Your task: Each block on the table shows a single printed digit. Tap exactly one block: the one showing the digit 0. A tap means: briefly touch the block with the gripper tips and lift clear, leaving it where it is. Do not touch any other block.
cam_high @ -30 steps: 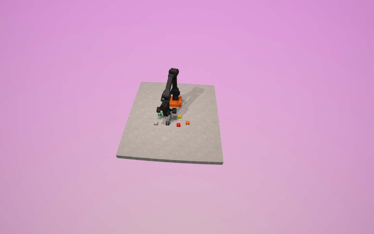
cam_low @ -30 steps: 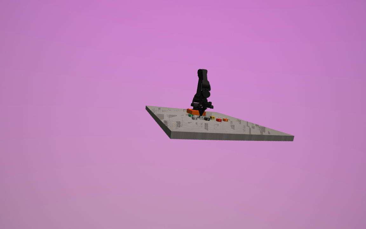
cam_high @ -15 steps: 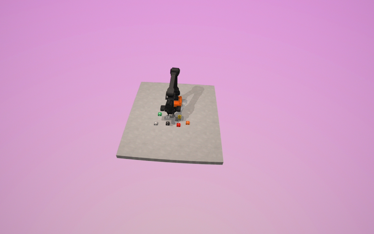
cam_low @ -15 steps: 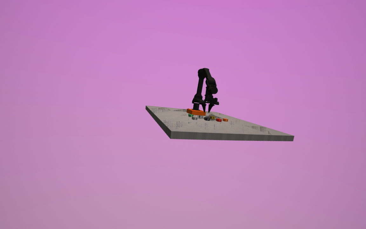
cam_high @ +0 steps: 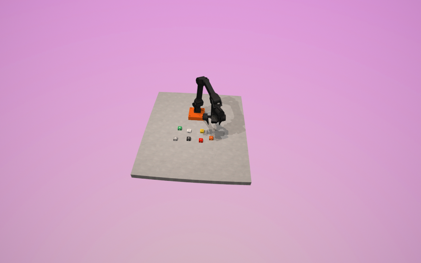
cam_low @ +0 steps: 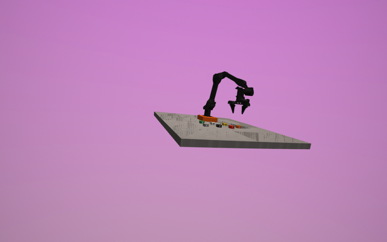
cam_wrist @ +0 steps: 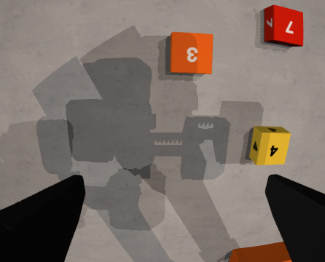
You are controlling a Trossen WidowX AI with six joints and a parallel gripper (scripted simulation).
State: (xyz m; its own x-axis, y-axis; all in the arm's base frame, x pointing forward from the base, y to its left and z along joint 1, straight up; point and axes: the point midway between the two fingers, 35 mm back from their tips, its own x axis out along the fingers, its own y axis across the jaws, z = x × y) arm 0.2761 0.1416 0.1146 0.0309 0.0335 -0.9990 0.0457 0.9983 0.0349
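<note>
- In the top and exterior views the digits on the blocks are too small to read; the wrist view shows only an orange block (cam_wrist: 192, 54) marked 3, a red block (cam_wrist: 284, 25) marked 7 and a yellow block (cam_wrist: 269, 145) marked 4.
- The white block (cam_high: 189, 130) sits in the back row between the green block (cam_high: 179, 128) and the yellow one, about mid-desk (cam_high: 159, 156); its digit is unreadable here.
- A sliver of a pale block is cut off at the wrist view's right edge.
- The arm bends over from its orange base (cam_high: 196, 113), wrist pointing down toward the desk's right side.
- The tool (cam_low: 238, 110) hangs well above the desk, jaws spread wide, holding nothing.
</note>
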